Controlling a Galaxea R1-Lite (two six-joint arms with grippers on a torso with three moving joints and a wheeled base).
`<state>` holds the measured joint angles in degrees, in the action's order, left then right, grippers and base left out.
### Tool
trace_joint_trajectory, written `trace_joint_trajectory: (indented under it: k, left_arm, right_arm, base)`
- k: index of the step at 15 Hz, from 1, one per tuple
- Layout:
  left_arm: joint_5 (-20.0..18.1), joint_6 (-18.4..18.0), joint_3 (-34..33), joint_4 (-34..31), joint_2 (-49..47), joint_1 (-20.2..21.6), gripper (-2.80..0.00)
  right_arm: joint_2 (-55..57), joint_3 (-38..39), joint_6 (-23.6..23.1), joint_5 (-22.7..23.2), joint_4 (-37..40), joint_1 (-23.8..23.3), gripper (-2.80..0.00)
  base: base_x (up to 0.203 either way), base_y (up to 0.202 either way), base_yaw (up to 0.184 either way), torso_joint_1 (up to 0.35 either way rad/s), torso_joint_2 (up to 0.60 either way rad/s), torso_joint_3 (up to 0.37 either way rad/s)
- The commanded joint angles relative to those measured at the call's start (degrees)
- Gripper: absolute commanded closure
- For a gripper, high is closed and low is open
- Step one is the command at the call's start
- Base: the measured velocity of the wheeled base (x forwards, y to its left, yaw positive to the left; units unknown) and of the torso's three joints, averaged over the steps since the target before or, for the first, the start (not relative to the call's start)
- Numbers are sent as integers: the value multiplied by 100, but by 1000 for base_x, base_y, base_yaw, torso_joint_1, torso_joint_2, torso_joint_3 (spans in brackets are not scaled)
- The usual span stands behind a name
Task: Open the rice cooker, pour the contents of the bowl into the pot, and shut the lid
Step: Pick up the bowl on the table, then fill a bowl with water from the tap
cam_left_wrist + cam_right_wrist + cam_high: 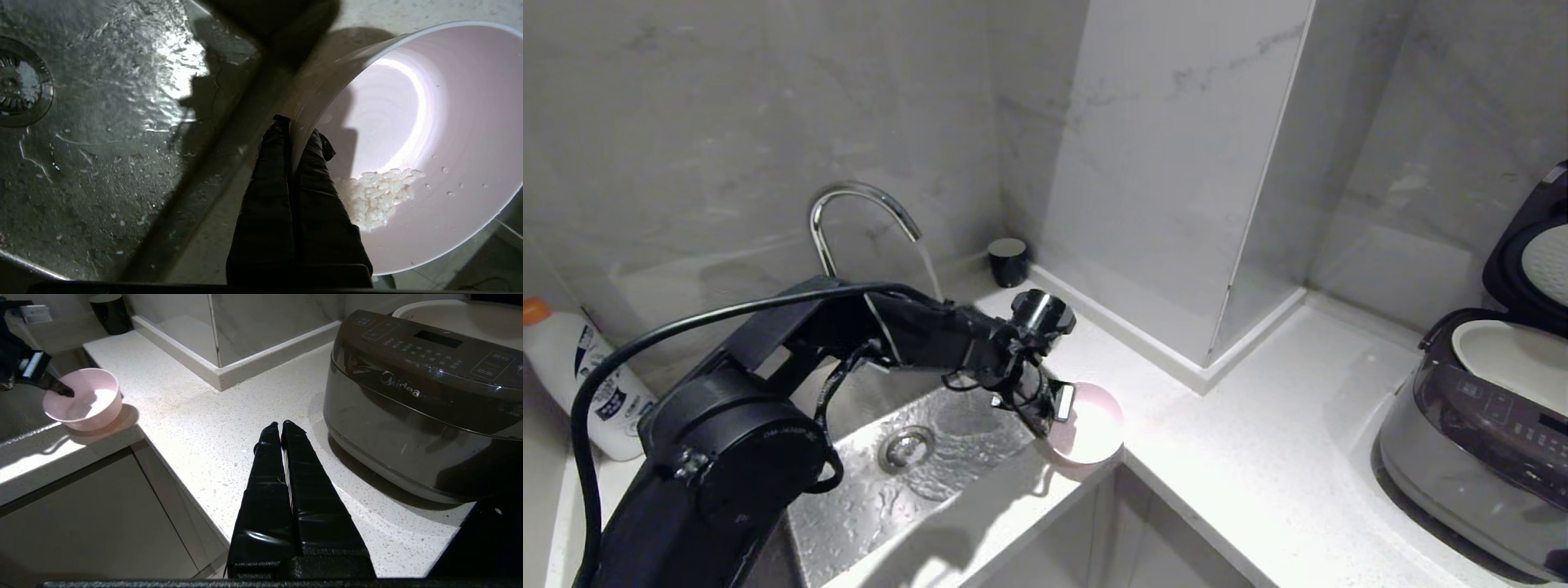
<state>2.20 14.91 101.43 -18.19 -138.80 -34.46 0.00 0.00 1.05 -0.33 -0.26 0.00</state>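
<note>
We see the left gripper [295, 126] clamped on the rim of the bowl [1089, 422], one finger inside and one outside, at the counter's [1258, 457] corner beside the sink [947, 457] (grains of rice [378, 198] lie in the bowl). The rice cooker [421, 404] stands at the counter's right end, its lid [1531, 245] raised over the pot [1511, 359]. The right gripper [279, 426] hangs with fingers pressed together over the counter's front edge, near the cooker.
</note>
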Motion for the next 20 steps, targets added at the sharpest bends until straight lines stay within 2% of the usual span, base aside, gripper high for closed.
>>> trace_joint_trajectory:
  k: [1, 5, 8, 10, 14, 17, 20]
  left_arm:
    - [-120, 18, -141, -3, 89, 287, 0]
    - [-600, 29, -256, 9, 218, 1174, 0]
    - [-674, 23, -179, 63, 116, 1688, 0]
    - [-629, 15, -117, 115, -124, 1901, 0]
    - [-590, 55, 464, 76, -666, 2425, 0]
    - [-600, 52, 987, -316, -890, 2639, 0]
    - [-660, 39, 1011, -318, -912, 2791, 0]
  right_arm:
    - [0, 0, 1, -2, 0, 0, 0]
    - [0, 0, 1, -2, 0, 0, 0]
    - [0, 0, -4, -2, -5, 0, 0]
    - [0, 0, -8, -2, -9, 0, 0]
    - [0, 0, 0, -2, -8, 0, 0]
    - [0, 0, 1, -2, 0, 0, 0]
    - [0, 0, 1, -2, 0, 0, 0]
  base:
    - [0, 0, 0, 0, 0, 0]
    - [0, 0, 0, 0, 0, 0]
    - [0, 0, 0, 0, 0, 0]
    - [0, 0, 0, 0, 0, 0]
    - [0, 0, 0, 0, 0, 0]
    - [0, 0, 0, 0, 0, 0]
    - [0, 0, 0, 0, 0, 0]
